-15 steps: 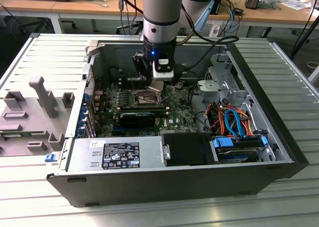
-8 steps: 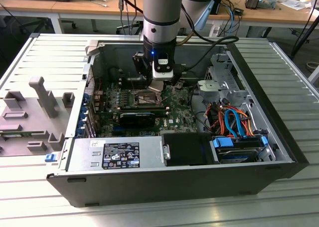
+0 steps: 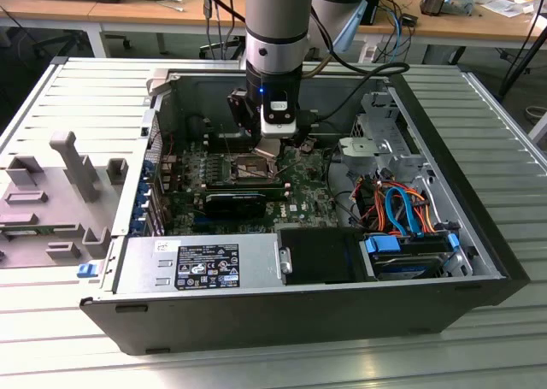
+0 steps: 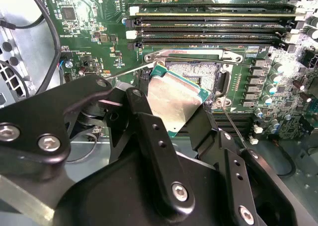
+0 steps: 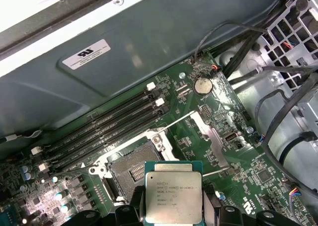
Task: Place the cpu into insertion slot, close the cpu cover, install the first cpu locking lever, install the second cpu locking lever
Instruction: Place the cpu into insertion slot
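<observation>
Scanning the exterior view from its left: pale grey plastic fixture block [image 3: 73, 179] parked on the ribbed metal table [image 3: 479, 107], then the open black desktop case [image 3: 299, 312] with the green motherboard [image 3: 312, 197] lying flat inside.

Hanging over the middle of that board, the black two-fingered gripper [image 3: 267, 143], closed down narrow on two opposite edges of the small flat square cpu with the dull silver-grey top [image 4: 174, 103]. Looks like a firm pinch in both wrist views.

Pretty clearly step one in hand: carrying the chip, not yet seating it. Just past the chip, the insertion slot [image 5: 130, 170], a square socket with a dark centre and silvery frame, bare and waiting. Flipped up and out of the way beside it, the thin silvery cpu cover with the square window [image 5: 212, 139]. Also a thin wire lever [image 4: 232, 128] standing free of the frame.

Chip near the socket, above it and off toward one corner, skewed a bit against the frame in the second wrist view. Seating probably calls for squaring the edges to the frame, levelling, then a gentle straight drop, no pressing.

Further to the exterior view's right, orange and blue cables [image 3: 402, 209], well apart from the work.
</observation>
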